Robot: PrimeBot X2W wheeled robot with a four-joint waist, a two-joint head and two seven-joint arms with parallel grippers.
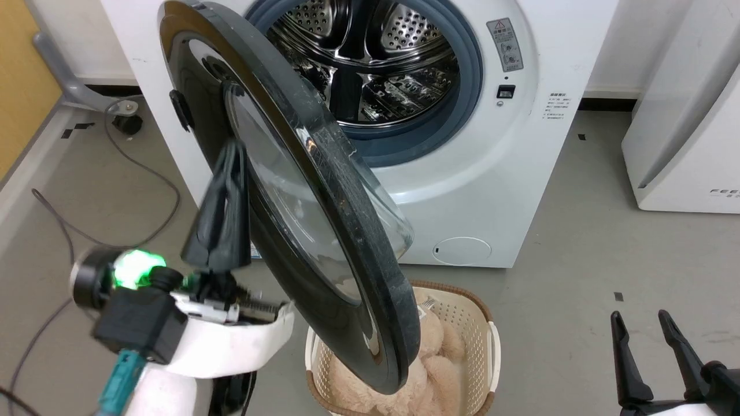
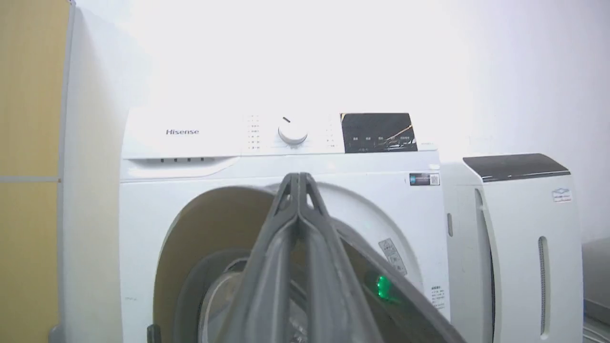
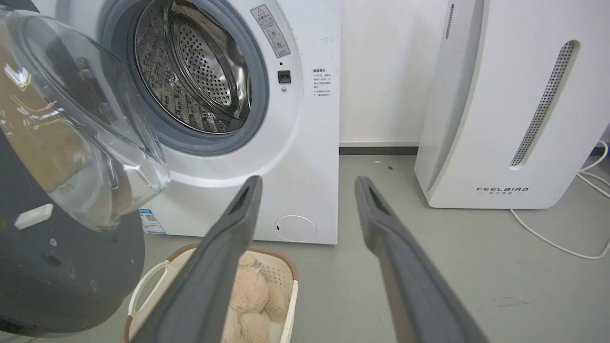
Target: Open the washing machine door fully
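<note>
A basket [image 1: 492, 341] with a plush toy [image 1: 439, 349] sat bottom centre, under the swung-out washing machine door [image 1: 341, 219]. The left claw [image 1: 234, 149], fingers pressed together, lay at its outer face; the right claw [image 1: 639, 316] stood spread, empty, lower right.

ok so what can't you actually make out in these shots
1. Head view: whether the left gripper touches the washing machine door; its shut tips merely overlap the glossy face.
2. Head view: most of the plush toy in the basket, behind the door's rim.
3. Left wrist view: the door's lower part, cut off by the bottom edge and covered by the gripper's fingers.
4. Head view: warning sticker print, too small.
</note>
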